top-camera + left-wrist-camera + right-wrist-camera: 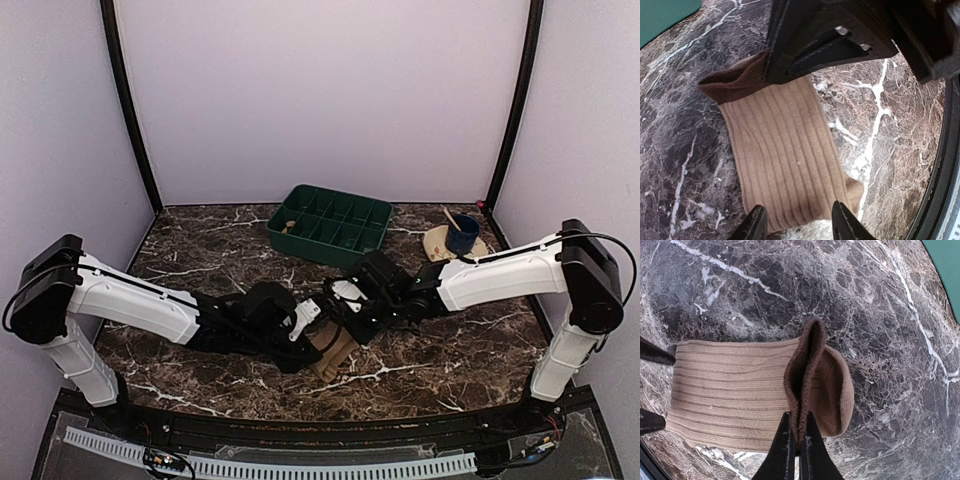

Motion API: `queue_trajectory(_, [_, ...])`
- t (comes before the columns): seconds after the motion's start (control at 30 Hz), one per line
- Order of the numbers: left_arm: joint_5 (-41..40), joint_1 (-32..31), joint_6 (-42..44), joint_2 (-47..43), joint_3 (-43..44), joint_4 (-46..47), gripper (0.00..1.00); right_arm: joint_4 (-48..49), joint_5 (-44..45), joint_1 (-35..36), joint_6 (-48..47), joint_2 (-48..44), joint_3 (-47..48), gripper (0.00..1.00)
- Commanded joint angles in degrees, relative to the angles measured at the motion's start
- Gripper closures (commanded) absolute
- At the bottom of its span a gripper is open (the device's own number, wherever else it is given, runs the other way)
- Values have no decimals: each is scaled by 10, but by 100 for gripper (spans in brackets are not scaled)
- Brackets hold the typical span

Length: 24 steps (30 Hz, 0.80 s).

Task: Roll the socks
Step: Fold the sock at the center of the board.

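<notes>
Marble table [200, 250], arms stretched low, right jaws pinching sock [730, 390], left jaws astride.

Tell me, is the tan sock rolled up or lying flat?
Mostly flat: the tan sock lies spread on the table, with only one end pinched up into a fold by the shut right hand.

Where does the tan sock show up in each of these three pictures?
Top external: the tan sock lies low in the centre, where the arms meet.
Left wrist: the tan sock fills the middle, down to the bottom edge.
Right wrist: the tan sock lies left of centre, its folded end pinched by the right gripper.
Shared landmark: the green tray, at centre back, top-left corner, top-right corner respectively.
</notes>
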Motion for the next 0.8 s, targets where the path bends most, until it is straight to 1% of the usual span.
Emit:
queue_trajectory(0.0, [2,-10,9,7,18,0,53,23,-3,-4,7,-3,-7,100])
queue_trajectory(0.77, [4,-23,8,62,36,2,54,26,-14,-23,8,19,-15,100])
